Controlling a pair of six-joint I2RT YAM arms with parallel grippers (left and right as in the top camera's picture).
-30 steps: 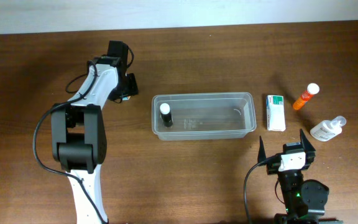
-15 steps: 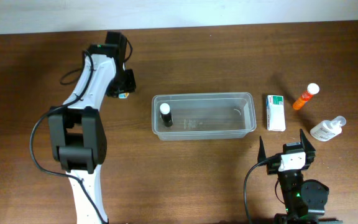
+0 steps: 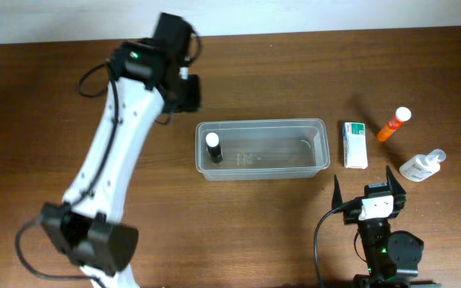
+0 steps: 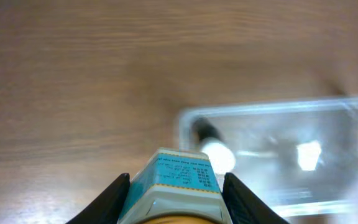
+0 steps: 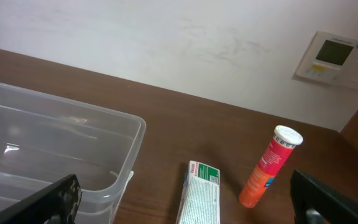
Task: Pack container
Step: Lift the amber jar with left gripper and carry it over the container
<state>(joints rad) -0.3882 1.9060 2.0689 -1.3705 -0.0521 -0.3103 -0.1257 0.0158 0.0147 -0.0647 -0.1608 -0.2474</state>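
Overhead, the container (image 3: 262,124) lies near the middle of the brown desk (image 3: 38,96), its long sides running left to right. A small dark bottle with a white cap (image 3: 213,147) stands inside at its left end. The left arm (image 3: 110,168) reaches from the near edge across the desk, and the left fingers (image 3: 186,86) hang just beyond the container's far left corner, outside the rim. What they hold is hidden from above, but the left wrist view shows them closed on a white bottle (image 4: 179,173) with small print on its teal label, one dark finger pressed to each side. Past this bottle, blurred, the container's left end and the white-capped bottle show lower down. A white-and-green box (image 3: 354,144) lies flat just beside the container's right short wall; they do not touch. Farther right is an orange tube with a white cap (image 3: 394,124), standing upright. Nearer the front, a white bottle with a clear top (image 3: 422,165) stands upright. The right fingers (image 3: 394,181) sit near the front edge, below the box, spread wide apart. The right wrist view looks between them at the container's right corner, the box and the orange tube, with a pale wall (image 5: 166,37) and a small wall panel (image 5: 333,53) behind.
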